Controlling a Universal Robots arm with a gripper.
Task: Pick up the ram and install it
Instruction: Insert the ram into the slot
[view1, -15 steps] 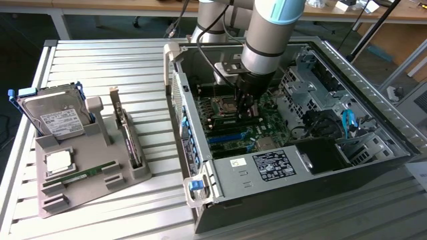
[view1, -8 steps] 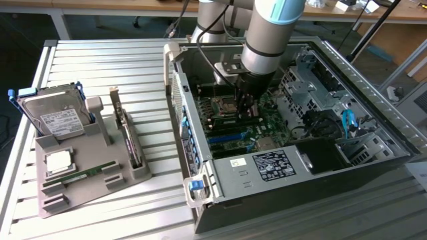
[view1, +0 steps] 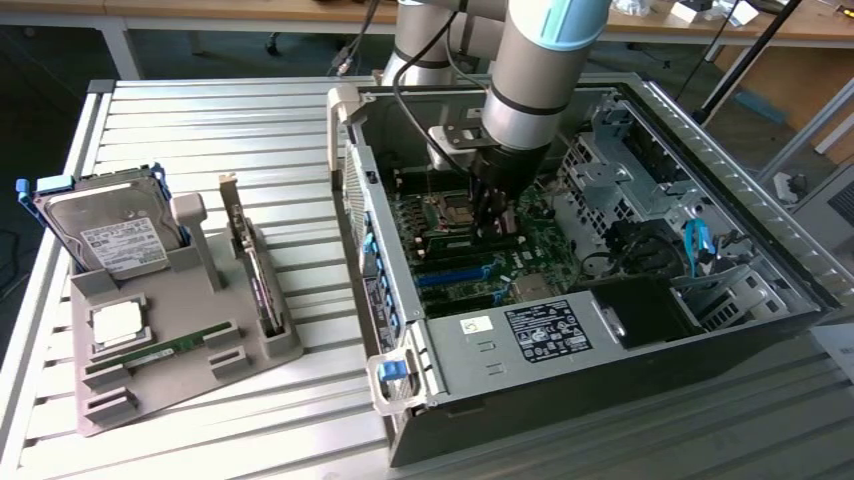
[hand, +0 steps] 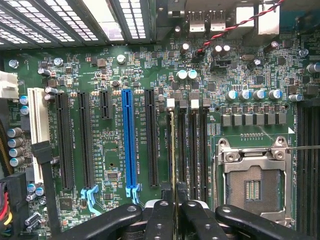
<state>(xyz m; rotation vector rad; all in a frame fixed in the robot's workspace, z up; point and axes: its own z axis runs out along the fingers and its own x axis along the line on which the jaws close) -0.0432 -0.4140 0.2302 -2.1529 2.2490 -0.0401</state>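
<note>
- While the arm hangs straight down into the open pc case (view1: 461, 375) in the middle of the exterior frame, the hand (view1: 497, 222) sits right over the motherboard (view1: 461, 262).
- Wrist cam: the two black fingers (hand: 160, 220) are pinched narrow with the ram (hand: 173, 150) between them, so the hand is gripping it.
- The ram shows edge-on as a thin pale line, upright along the first memory slot, just beside a long black expansion slot (hand: 152, 140). The blue slot (hand: 129, 140) is one further over.
- Can't tell if it's clicked all the way in or only resting in the slot.
- The cpu socket (hand: 252, 185) is near, past the other memory slots.
- Lower left of the exterior frame: a grey tray (view1: 187, 385) on the bench (view1: 214, 120), holding a hard drive (view1: 114, 235), a card (view1: 254, 275), a silver processor chip (view1: 118, 325) and a second green stick (view1: 167, 350) lying flat.
</note>
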